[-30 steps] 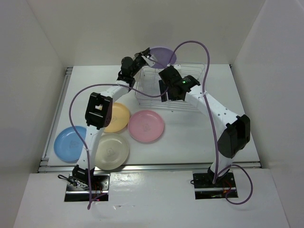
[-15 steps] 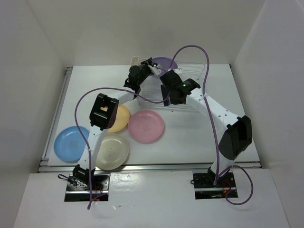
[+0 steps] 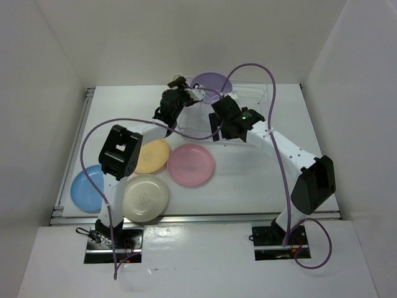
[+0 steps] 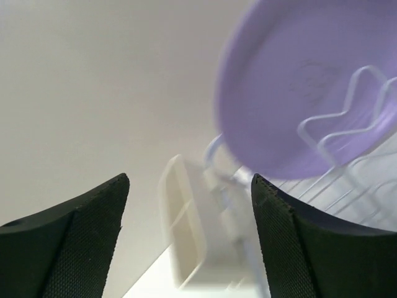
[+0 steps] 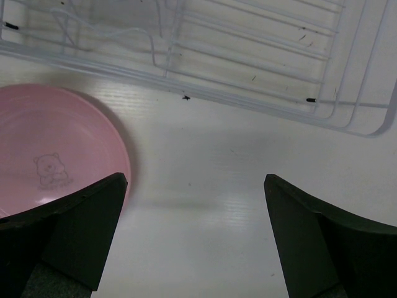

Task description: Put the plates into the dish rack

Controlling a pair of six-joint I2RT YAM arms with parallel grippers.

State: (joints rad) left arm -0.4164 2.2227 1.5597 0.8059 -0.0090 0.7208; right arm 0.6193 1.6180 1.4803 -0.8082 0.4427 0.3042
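Observation:
The purple plate (image 3: 212,83) (image 4: 310,87) stands on edge between the wires at the far end of the white dish rack (image 3: 257,98) (image 4: 347,124). My left gripper (image 3: 184,87) (image 4: 189,205) hovers just left of it, open and holding nothing, with the rack's cutlery basket (image 4: 186,230) showing between its fingers. Over the table by the rack's near edge (image 5: 248,68), my right gripper (image 3: 216,129) (image 5: 195,198) is open and empty. The pink plate (image 3: 191,164) (image 5: 56,155), yellow-orange plate (image 3: 152,155), cream plate (image 3: 146,197) and light blue plate (image 3: 87,186) lie flat on the table.
White walls enclose the table on three sides. A purple cable (image 3: 260,71) arcs over the rack from the right arm. The left arm's cable (image 3: 124,122) loops above the yellow-orange plate.
My left gripper has opened and let go of the purple plate, which now rests in the rack. That gripper has drawn back a little to the left. The right arm has shifted slightly.

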